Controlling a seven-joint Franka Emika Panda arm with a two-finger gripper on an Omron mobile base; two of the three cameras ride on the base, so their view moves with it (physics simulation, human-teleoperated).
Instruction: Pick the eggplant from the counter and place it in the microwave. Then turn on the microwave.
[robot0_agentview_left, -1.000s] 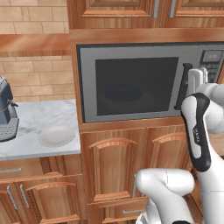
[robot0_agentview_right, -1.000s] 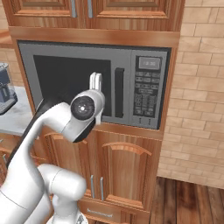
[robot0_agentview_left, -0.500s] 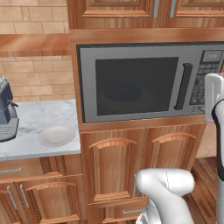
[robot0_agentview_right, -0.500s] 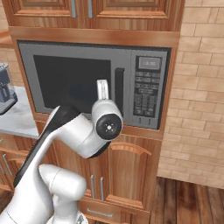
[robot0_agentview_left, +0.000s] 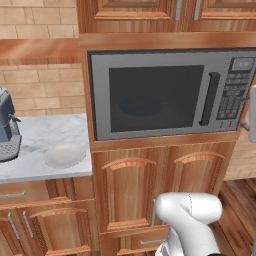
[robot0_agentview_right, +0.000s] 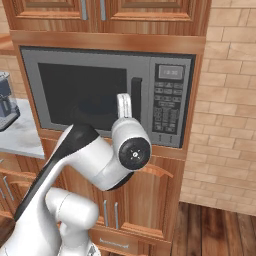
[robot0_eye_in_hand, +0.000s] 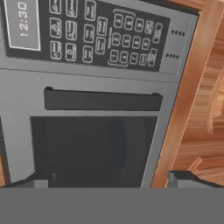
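The grey microwave (robot0_agentview_left: 150, 127) (robot0_agentview_right: 145, 122) is built in between wooden cabinets, its dark glass door shut. My gripper (robot0_agentview_left: 244, 113) (robot0_eye_in_hand: 112, 178) hangs well back in front of its door, near the handle. It is open, with nothing between its fingers. In the hand view, which is rolled sideways, the dark door handle (robot0_eye_in_hand: 103, 100) runs across the middle with the glass below it. To the left lies the marbled counter (robot0_agentview_left: 40, 135). The eggplant is out of view.
A white plate (robot0_agentview_left: 64, 155) lies on the counter near the microwave. A grey coffee machine (robot0_agentview_left: 7, 125) (robot0_agentview_right: 6, 100) stands further left. Wooden cabinet doors (robot0_agentview_left: 150, 190) lie below the microwave and a brick wall (robot0_agentview_right: 230, 100) to its right.
The arm has swung back and right, from in front of the door glass toward the door handle. The gripper has stayed open. The microwave door is still shut.
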